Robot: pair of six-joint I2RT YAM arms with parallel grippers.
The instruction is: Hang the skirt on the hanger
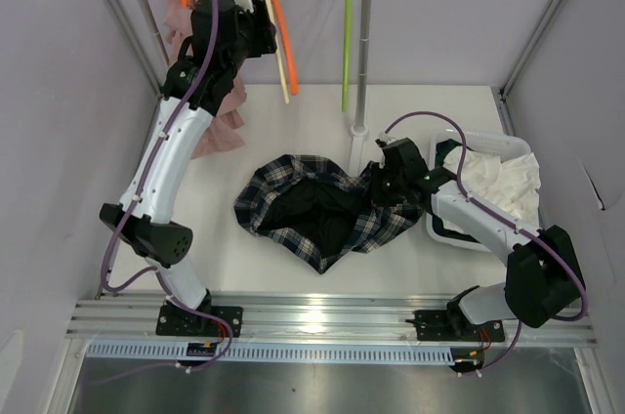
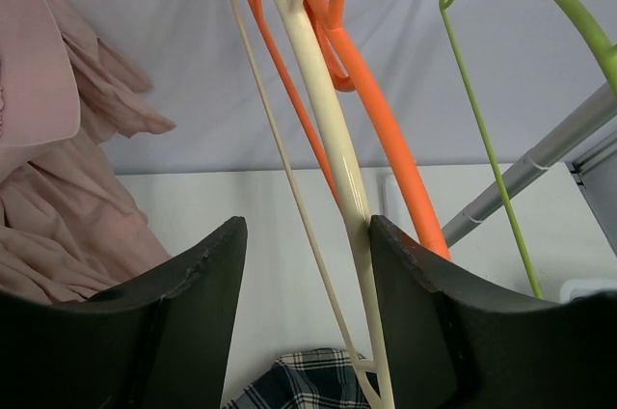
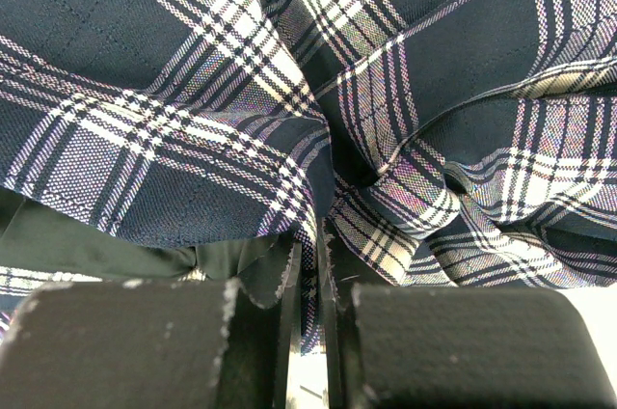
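The plaid skirt point(image 1: 312, 204) lies crumpled on the table's middle. It shows in the left wrist view point(image 2: 308, 380) and fills the right wrist view point(image 3: 241, 91). My right gripper point(image 1: 378, 180) point(image 3: 308, 255) is shut on a fold at the skirt's right edge. The cream hanger point(image 1: 276, 43) point(image 2: 333, 110) hangs on the rail at the back. My left gripper point(image 1: 264, 38) point(image 2: 307, 235) is raised to it and open. The hanger's thick arm rests against the right finger point(image 2: 415, 293), and its thin bar crosses the gap. The left finger point(image 2: 202, 293) stands apart from it.
Orange hangers point(image 1: 283, 23) point(image 2: 386, 120) hang right beside the cream one. A lime-green hanger point(image 1: 346, 43) point(image 2: 482, 129) and the rack post point(image 1: 363, 53) are to the right. A pink garment point(image 1: 210, 111) point(image 2: 58, 187) hangs left. A white basket point(image 1: 508, 145) holds white cloth point(image 1: 503, 185).
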